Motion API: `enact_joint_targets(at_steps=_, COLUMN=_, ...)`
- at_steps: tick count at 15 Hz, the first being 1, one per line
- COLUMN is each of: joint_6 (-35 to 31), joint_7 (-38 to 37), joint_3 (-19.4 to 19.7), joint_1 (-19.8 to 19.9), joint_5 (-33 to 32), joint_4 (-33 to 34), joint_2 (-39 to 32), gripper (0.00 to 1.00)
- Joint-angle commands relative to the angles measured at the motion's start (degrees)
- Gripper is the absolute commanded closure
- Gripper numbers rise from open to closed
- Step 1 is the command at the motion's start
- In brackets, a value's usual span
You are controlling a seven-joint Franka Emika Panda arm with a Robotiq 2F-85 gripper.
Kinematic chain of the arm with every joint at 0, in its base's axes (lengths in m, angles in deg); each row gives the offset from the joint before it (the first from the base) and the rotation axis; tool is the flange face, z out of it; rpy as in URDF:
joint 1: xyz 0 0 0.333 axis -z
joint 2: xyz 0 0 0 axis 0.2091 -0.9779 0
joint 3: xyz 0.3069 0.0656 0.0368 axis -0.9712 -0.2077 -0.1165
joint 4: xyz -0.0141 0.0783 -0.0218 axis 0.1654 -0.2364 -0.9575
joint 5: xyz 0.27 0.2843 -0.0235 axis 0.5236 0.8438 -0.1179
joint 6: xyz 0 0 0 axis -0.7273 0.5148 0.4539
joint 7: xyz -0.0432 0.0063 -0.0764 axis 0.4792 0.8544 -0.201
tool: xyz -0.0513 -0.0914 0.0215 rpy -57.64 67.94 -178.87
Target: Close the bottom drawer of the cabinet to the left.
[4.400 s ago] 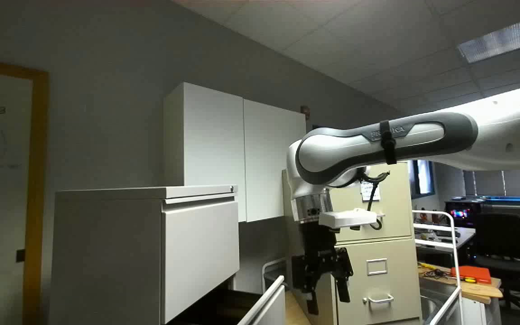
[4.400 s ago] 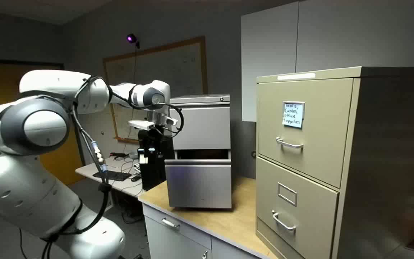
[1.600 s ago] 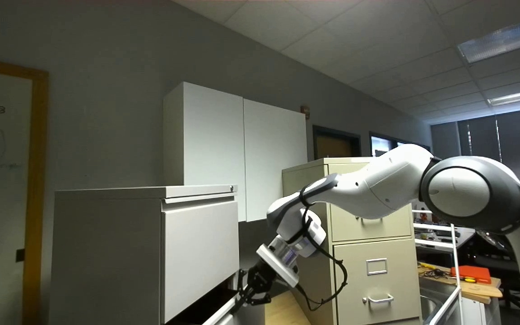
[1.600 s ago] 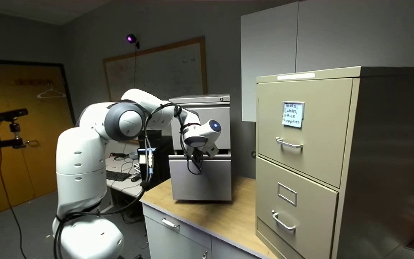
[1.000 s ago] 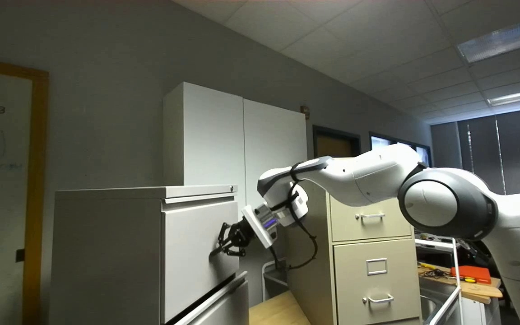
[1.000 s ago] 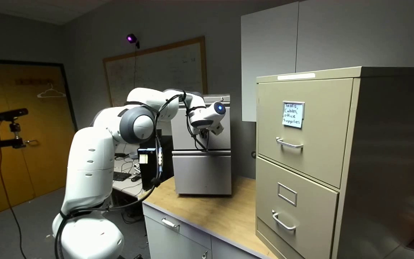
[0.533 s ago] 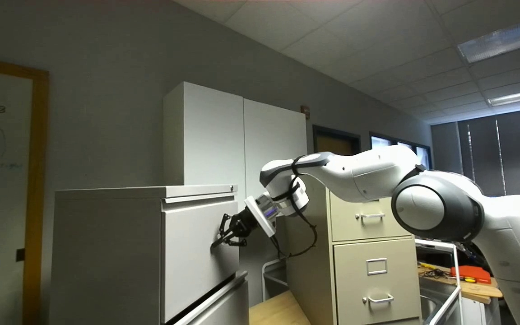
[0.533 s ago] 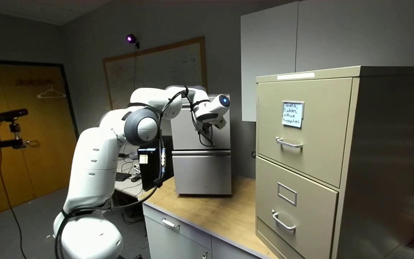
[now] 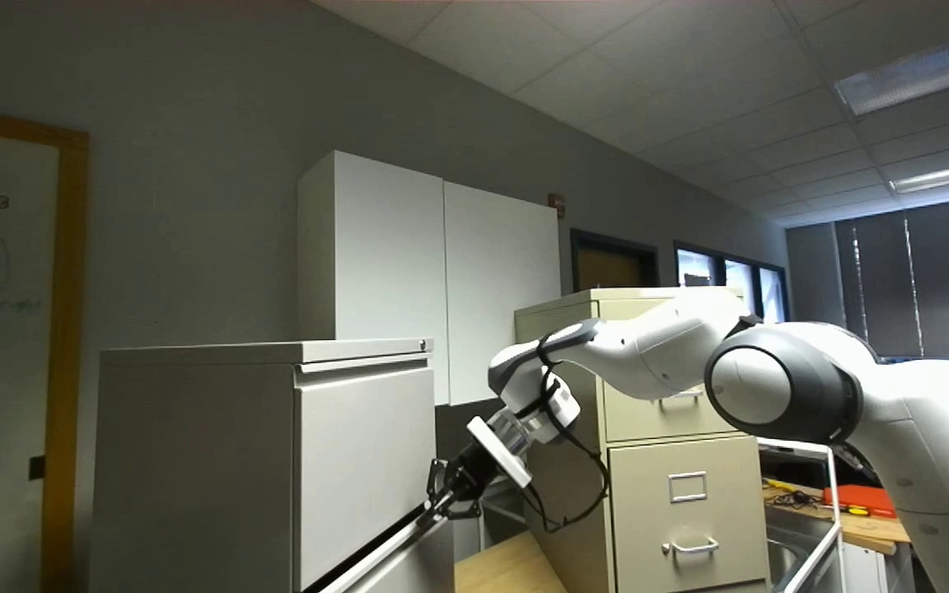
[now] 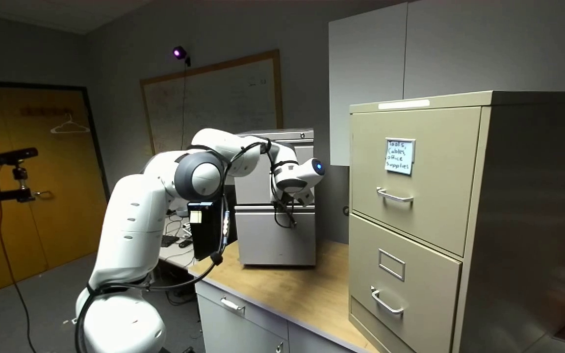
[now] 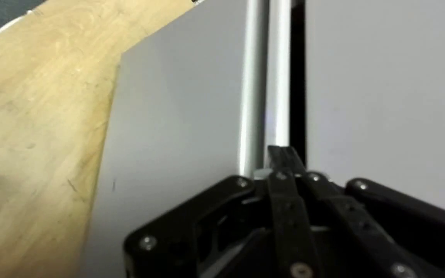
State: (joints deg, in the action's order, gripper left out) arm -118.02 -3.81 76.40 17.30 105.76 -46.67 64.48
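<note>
The cabinet [image 9: 194,461] is pale grey-white, and its bottom drawer [image 9: 421,564] stands slightly out from the upper drawer front [image 9: 367,453]. A narrow dark gap [image 11: 298,77] runs along the drawer's top edge in the wrist view. My gripper [image 9: 427,520] tilts down toward that edge, its jaws together with nothing between them. In the wrist view the fingertips [image 11: 280,154] lie over the bright top rim [image 11: 278,96] of the bottom drawer; whether they touch it I cannot tell. The arm's wrist hides most of the gripper in an exterior view, in front of the drawer [image 10: 263,240].
The cabinet stands on a wooden countertop [image 10: 307,299]. Beside it is a beige filing cabinet [image 10: 415,171] with handles, close to my arm. White wall cupboards [image 9: 441,280] hang behind. A desk with a keyboard [image 10: 168,240] lies beyond the counter.
Over these seconds the bottom drawer slid inward and the jaws went from open to shut. From in front of the upper drawer front, the gripper has just dropped to the bottom drawer's edge.
</note>
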Motion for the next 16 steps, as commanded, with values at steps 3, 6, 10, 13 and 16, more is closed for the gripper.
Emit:
enact_joint_targets(at_steps=3, joint_6=-1.5, joint_7=3.6, joint_3=-0.2, joint_1=-0.8, joint_5=2.6, joint_4=-9.0, joint_2=2.6, gripper=1.00)
enact_joint_targets(at_steps=6, joint_6=-5.0, joint_7=3.7, joint_3=-0.8, joint_1=-1.7, joint_5=7.3, joint_4=-6.8, joint_2=1.0, gripper=1.00)
enact_joint_targets(at_steps=10, joint_6=-8.8, joint_7=2.2, joint_3=-1.9, joint_1=-3.7, joint_5=11.8, joint_4=-0.4, joint_2=-1.2, gripper=1.00)
enact_joint_targets(at_steps=13, joint_6=-10.1, joint_7=2.2, joint_3=-2.6, joint_1=-4.9, joint_5=12.5, joint_4=3.3, joint_2=-3.3, gripper=1.00)
enact_joint_targets(at_steps=16, joint_6=-9.8, joint_7=2.3, joint_3=-2.1, joint_1=-4.6, joint_5=11.7, joint_4=1.8, joint_2=-2.7, gripper=1.00)
